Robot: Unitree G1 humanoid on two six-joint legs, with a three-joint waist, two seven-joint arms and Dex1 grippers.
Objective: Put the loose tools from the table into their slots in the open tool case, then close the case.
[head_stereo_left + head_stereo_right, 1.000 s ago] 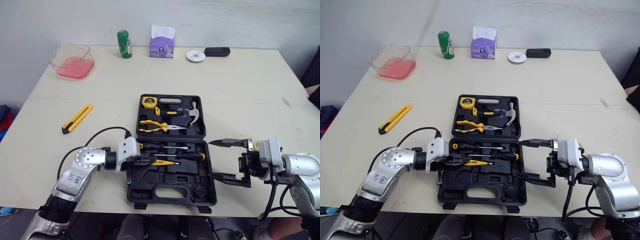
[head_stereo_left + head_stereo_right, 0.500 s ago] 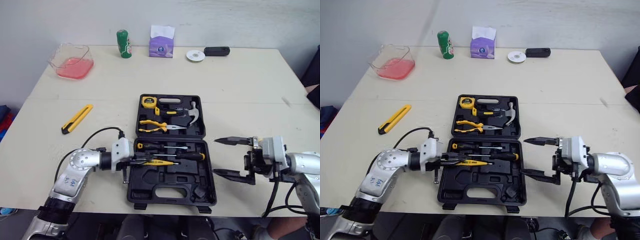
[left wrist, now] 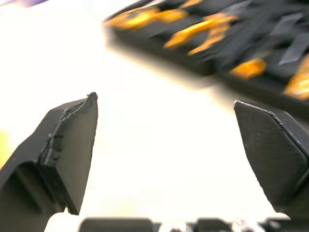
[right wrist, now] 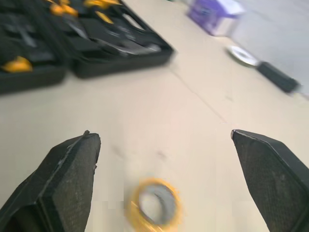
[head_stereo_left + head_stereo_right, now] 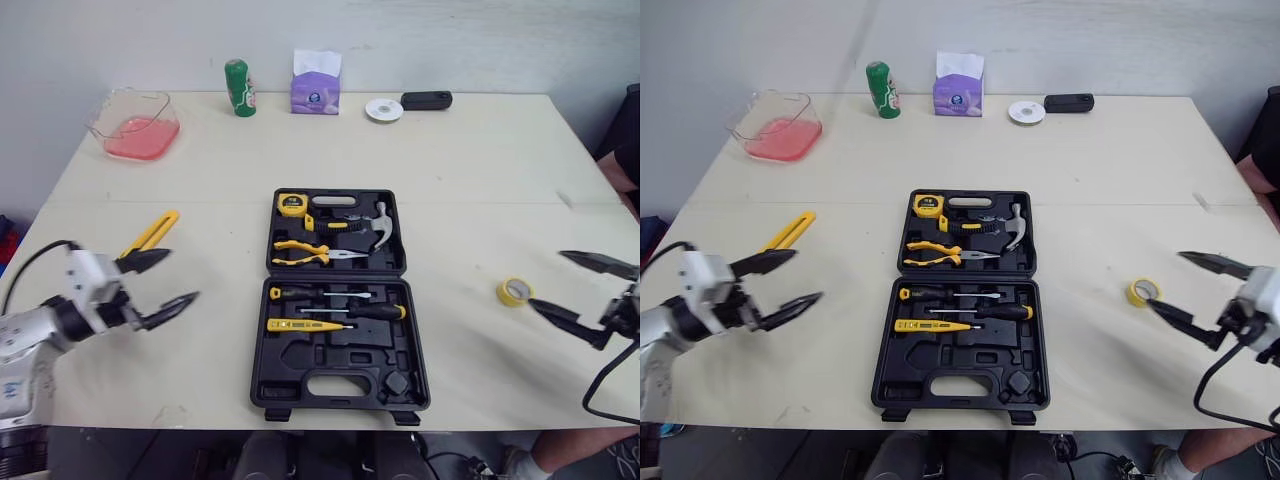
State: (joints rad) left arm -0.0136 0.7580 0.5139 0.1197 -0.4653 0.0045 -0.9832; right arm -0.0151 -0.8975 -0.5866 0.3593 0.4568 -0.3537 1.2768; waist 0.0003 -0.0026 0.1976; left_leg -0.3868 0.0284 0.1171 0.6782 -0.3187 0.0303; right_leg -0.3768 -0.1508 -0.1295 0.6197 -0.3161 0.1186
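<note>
The open black tool case (image 5: 340, 386) lies mid-table. Its far half holds a tape measure (image 5: 291, 203), pliers (image 5: 310, 250) and a hammer (image 5: 378, 225). Its near half holds screwdrivers (image 5: 350, 310) and a yellow tester pen (image 5: 308, 325). A yellow utility knife (image 5: 152, 231) lies loose on the left, just beyond my left gripper (image 5: 183, 275), which stands open and empty left of the case. A yellow tape roll (image 5: 514, 291) lies loose on the right, close to the open, empty right gripper (image 5: 546, 278). The right wrist view has the tape roll (image 4: 153, 209) between that gripper's spread fingers.
Along the table's far edge stand a clear container of pink liquid (image 5: 135, 125), a green bottle (image 5: 237, 88), a purple tissue box (image 5: 315, 85), a white disc (image 5: 384, 108) and a black object (image 5: 426, 100). Bare tabletop surrounds the case.
My left gripper has let go of the yellow tester pen, now lying in the case, opened and drawn back left. The right gripper has drawn back right, uncovering the tape roll.
</note>
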